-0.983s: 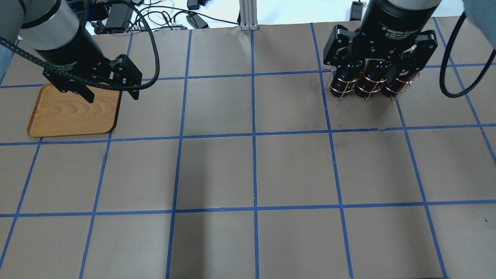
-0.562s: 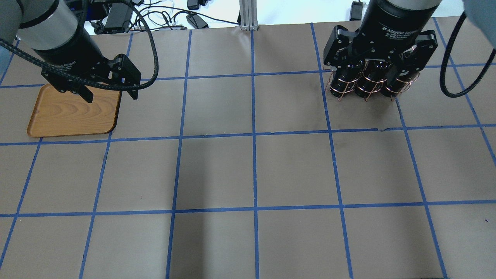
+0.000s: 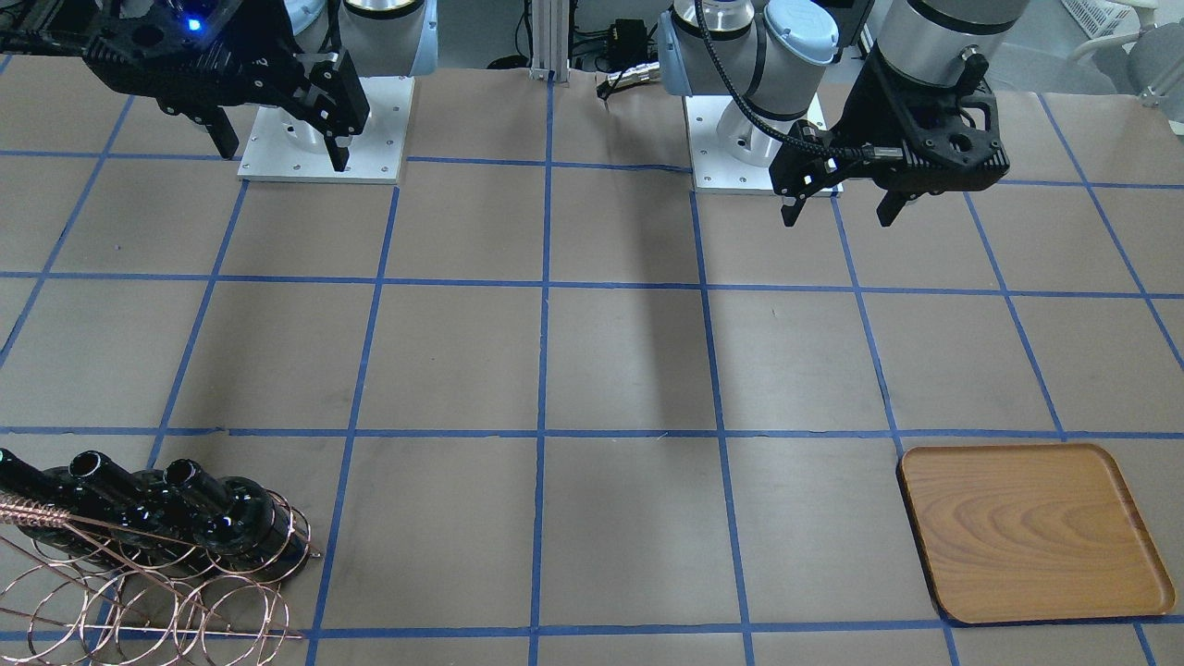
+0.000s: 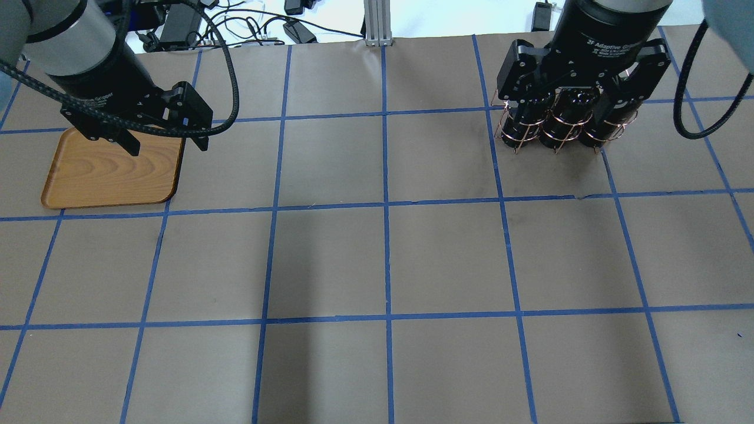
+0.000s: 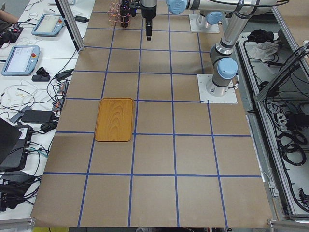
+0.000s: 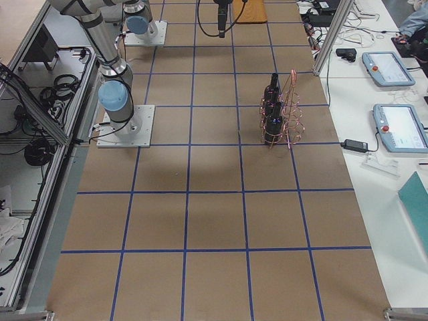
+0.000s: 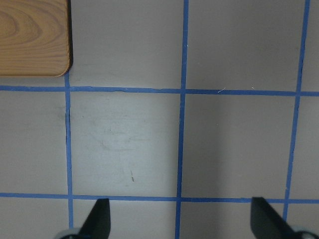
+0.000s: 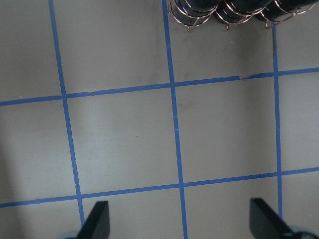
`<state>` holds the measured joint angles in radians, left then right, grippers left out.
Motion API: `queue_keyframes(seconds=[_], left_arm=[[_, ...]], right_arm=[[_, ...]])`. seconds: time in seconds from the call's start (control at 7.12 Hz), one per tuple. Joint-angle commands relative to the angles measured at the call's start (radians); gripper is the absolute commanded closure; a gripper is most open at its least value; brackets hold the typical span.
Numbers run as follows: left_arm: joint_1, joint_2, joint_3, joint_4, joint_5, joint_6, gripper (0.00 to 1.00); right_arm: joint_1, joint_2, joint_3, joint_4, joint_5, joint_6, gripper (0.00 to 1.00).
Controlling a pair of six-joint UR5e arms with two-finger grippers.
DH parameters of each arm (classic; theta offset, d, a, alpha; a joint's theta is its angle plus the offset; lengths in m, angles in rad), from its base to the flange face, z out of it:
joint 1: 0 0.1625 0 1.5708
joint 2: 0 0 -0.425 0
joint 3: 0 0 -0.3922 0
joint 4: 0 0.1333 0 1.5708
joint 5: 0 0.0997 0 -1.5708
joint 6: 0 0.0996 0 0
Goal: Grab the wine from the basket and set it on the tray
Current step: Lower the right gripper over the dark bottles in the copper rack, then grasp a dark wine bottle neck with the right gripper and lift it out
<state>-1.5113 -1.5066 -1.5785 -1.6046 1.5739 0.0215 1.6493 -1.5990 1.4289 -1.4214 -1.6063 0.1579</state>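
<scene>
Three near-black wine bottles (image 3: 236, 527) stand side by side in the copper wire basket (image 3: 139, 592) at the table's far right; in the overhead view the bottles (image 4: 554, 132) are partly hidden behind my right gripper (image 4: 565, 109). That gripper is open, empty and held high, on the robot's side of the basket (image 8: 229, 12). The wooden tray (image 4: 112, 171) lies empty at the far left. My left gripper (image 4: 168, 144) is open and empty, held high beside the tray's (image 7: 32, 37) right edge.
The brown table cover carries a grid of blue tape. Cables and power bricks (image 4: 177, 26) lie beyond the far edge, next to an aluminium post (image 4: 377, 23). Tablets and controllers (image 6: 394, 124) sit on the side bench.
My right gripper has drifted slightly to the right. My left gripper has barely shifted. Both stay open; the bottles and tray have not moved.
</scene>
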Motion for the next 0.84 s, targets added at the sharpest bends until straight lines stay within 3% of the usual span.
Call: queue_keyframes(seconds=[0.0,0.42,0.7], left_arm=[[0.002,0.0,0.0,0.0,0.0,0.003,0.0],[0.002,0.0,0.0,0.0,0.0,0.006,0.0],[0.002,0.0,0.0,0.002,-0.002,0.008,0.0]], right_arm=[[-0.031,0.055,-0.011,-0.031,-0.041,-0.09,0.0],[-0.23,0.152,-0.039,-0.145,-0.05,-0.353,0.0],[-0.253,0.281,-0.103,-0.23,-0.058,-0.4,0.0]])
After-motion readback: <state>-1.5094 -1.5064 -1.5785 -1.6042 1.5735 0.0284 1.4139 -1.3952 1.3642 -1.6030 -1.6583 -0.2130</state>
